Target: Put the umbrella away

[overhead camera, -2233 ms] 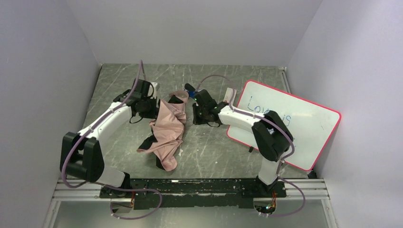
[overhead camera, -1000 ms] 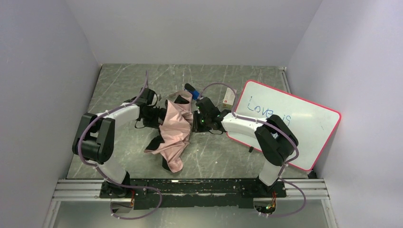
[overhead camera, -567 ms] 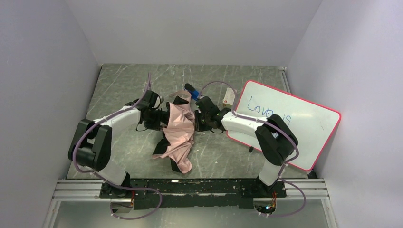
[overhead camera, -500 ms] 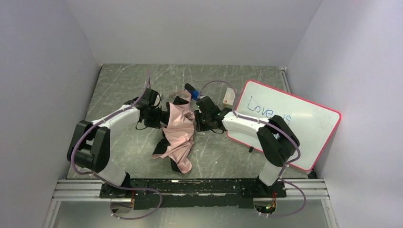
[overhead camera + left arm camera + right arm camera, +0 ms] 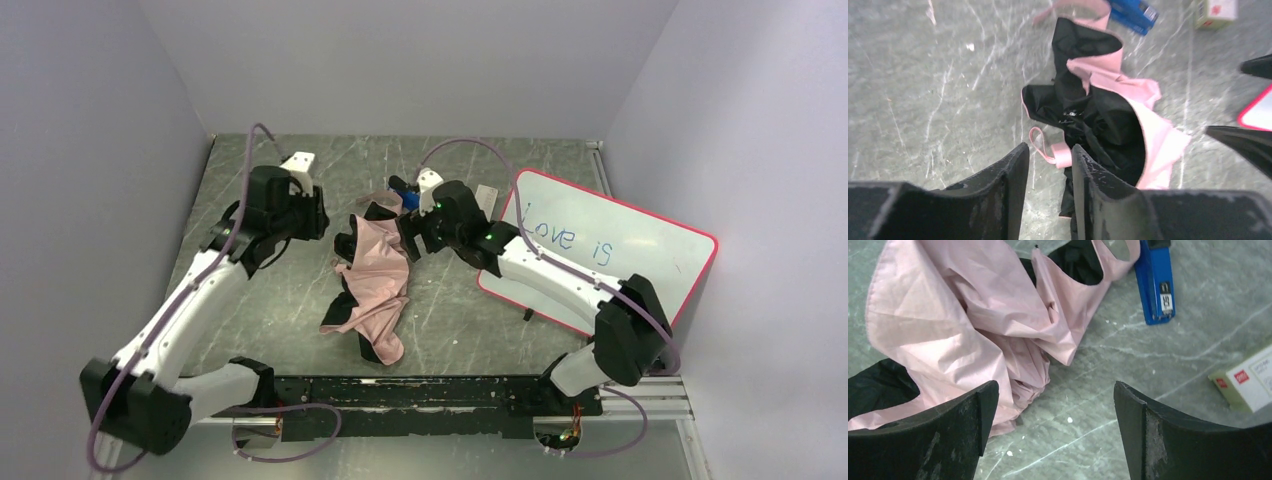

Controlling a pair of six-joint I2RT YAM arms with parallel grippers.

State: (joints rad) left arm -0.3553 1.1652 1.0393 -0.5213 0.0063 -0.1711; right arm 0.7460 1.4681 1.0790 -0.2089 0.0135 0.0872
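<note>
Right end effector (image 5: 1055, 387) hovers open beside umbrella (image 5: 963, 315).

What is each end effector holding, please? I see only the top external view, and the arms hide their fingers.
Observer: Nothing in the left end effector. Its wrist view shows a narrow, empty gap between the two fingers.
Operator: Is anything graspable near it?
Observer: Yes, the pink strap lies looped on the table, just past those fingertips and beside the black inner fabric of the umbrella.
Operator: And the right one, please?
Observer: The right end effector stands wide open and empty over bare table, with the umbrella's pink outer fabric at one side.
</note>
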